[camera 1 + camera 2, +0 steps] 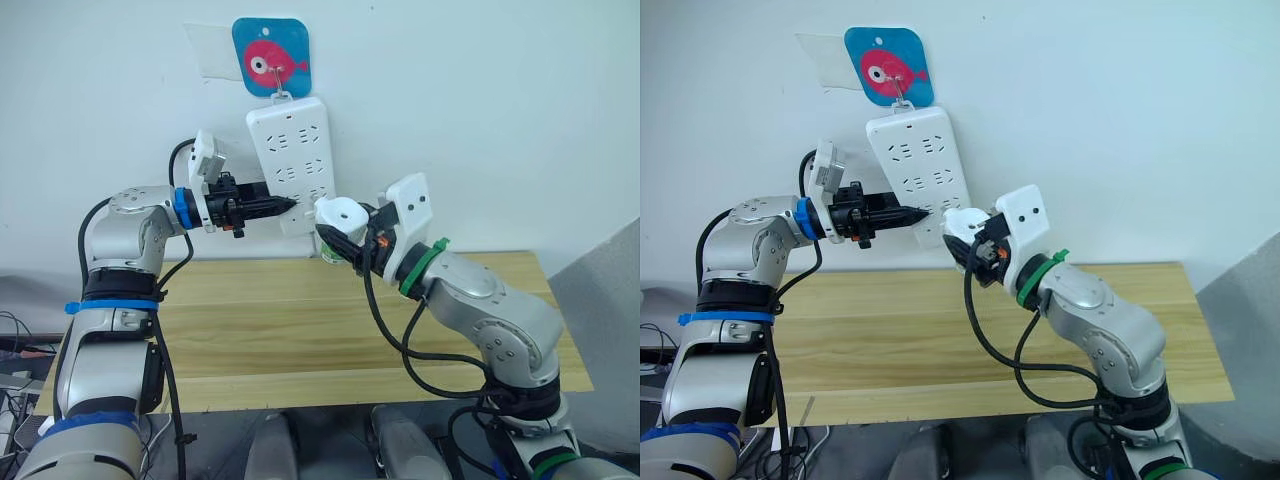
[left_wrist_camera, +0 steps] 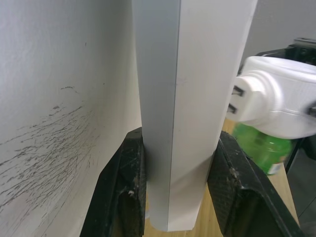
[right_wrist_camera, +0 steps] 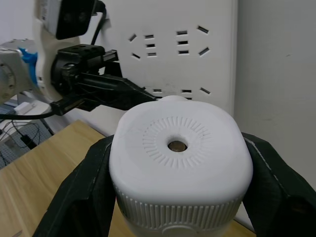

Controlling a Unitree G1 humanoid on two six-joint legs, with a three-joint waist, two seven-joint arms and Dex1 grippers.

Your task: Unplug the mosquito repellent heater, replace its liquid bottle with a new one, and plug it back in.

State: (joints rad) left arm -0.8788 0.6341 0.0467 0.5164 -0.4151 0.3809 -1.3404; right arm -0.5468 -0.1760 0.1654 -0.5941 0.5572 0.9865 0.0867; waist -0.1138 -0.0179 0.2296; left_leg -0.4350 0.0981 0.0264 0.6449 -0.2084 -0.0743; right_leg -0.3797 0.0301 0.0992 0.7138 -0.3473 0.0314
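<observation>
Heater (image 1: 339, 214) is off the strip (image 1: 293, 160), prongs bare, just beside its lower end at approx 4 o'clock, above the table (image 1: 300, 330). Green bottle (image 2: 256, 148) hangs under it. Looks light, hard, smooth plastic, prob slippery; best gripped across the ribbed sides. R gripper (image 3: 177, 197) clamps it there, forearm angled up toward 10 o'clock. L gripper (image 2: 175, 182) pinches the strip's lower edge, arm reaching in level from 9 o'clock.

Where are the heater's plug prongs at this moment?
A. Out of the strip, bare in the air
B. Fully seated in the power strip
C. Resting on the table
A: in the left wrist view both prongs of the mosquito repellent heater show bare beside the power strip.
</observation>
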